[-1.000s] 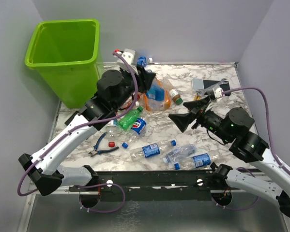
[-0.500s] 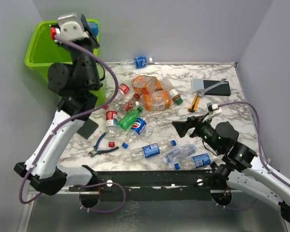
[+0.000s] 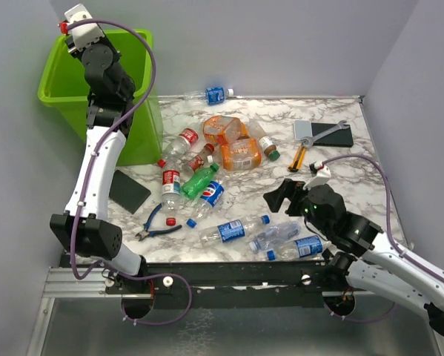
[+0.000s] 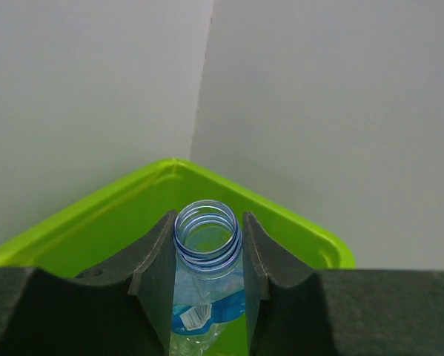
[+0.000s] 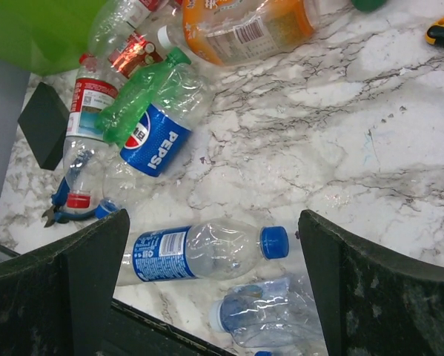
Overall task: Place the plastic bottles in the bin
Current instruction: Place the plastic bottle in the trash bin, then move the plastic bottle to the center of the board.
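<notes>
Far left: left gripper (image 4: 207, 248) high over the bin (image 4: 296, 233), clamped on a clear bottle (image 4: 205, 300) just under its open, capless neck. Pinched at the neck, probably to let the body hang straight between the pads and drop clean on release. Poised over the green mouth toward its far corner; blue label showing below the pads, green inside wall behind it. How deep in the mouth, cannot tell. Judged to be the release step.

Near right: right gripper (image 5: 214, 222) spread wide, holding nothing, hovering low over the surface (image 5: 340, 148) and angled down at the near row. Aimed, likely, at the blue-labelled bottle (image 5: 207, 252) lying on its side, blue cap to the right, framed between the two fingers. Crumpled bottle (image 5: 266, 319) just nearer. Spread wide presumably to straddle a body lying flat.

Remainder scattered mid-surface: green bottle (image 5: 144, 93) touching a Pepsi bottle (image 5: 151, 144), red-labelled bottles (image 3: 170, 180) to their left, orange bottles (image 3: 240, 154) farther back, one lone bottle (image 3: 213, 94) against the far wall. Not for the bin: pliers (image 3: 155, 222), black pad (image 3: 129, 191), tools (image 3: 322, 135) at far right. Reckoned early in the job, with most bottles lying outside the bin.
</notes>
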Tool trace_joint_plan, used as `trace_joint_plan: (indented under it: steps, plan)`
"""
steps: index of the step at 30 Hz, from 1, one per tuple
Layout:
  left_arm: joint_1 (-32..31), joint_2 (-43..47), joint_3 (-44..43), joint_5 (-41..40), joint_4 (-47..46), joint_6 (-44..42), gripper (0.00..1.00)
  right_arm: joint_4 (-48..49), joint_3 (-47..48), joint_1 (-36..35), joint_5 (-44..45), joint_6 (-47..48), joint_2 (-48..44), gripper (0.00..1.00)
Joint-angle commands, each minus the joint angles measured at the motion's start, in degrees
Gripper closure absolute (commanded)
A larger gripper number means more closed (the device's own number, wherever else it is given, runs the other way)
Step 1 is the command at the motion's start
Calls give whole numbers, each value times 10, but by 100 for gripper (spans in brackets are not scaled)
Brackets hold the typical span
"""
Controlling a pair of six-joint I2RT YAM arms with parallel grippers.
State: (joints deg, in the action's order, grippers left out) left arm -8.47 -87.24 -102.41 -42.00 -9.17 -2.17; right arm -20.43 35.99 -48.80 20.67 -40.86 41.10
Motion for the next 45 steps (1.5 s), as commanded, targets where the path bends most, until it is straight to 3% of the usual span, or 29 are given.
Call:
trace_joint_plan:
  steps: [1,6,10,11,12,15,16,20,24,27,31,36,40,43,45]
  plan:
    - [21,-13,15,65,43,129,100,7,-44,-4,-30,22,-54,0]
    - [30,-41,13,131,75,166,100,46,-82,-4,-50,39,-102,0]
    - [31,-48,24,125,79,169,100,42,-75,-4,-39,51,-100,0]
    - [31,-51,23,122,80,165,96,39,-71,-4,-37,56,-96,0]
    - [31,-53,22,119,80,161,83,36,-67,-4,-35,60,-91,0]
    - [31,-55,15,117,80,148,34,29,-58,-4,-25,64,-79,0]
    - [31,-53,11,111,82,144,23,28,-56,-4,-23,64,-77,0]
    - [11,-21,2,85,85,131,1,32,-52,-4,-17,69,-75,0]
    - [-37,27,-1,82,84,102,1,33,-40,-4,-7,84,-67,0]
    - [-115,68,25,92,89,66,1,19,-18,-4,23,96,-56,0]
    - [-223,122,110,123,130,58,1,5,20,-4,66,108,-31,1]
    - [-307,165,235,191,201,91,1,1,53,3,74,108,43,2]
    - [-320,215,360,277,203,126,1,35,50,88,-21,77,118,4]
    - [-320,256,448,314,188,134,1,117,22,163,-135,36,163,7]
    - [-320,283,501,329,169,145,1,170,9,175,-172,15,199,7]
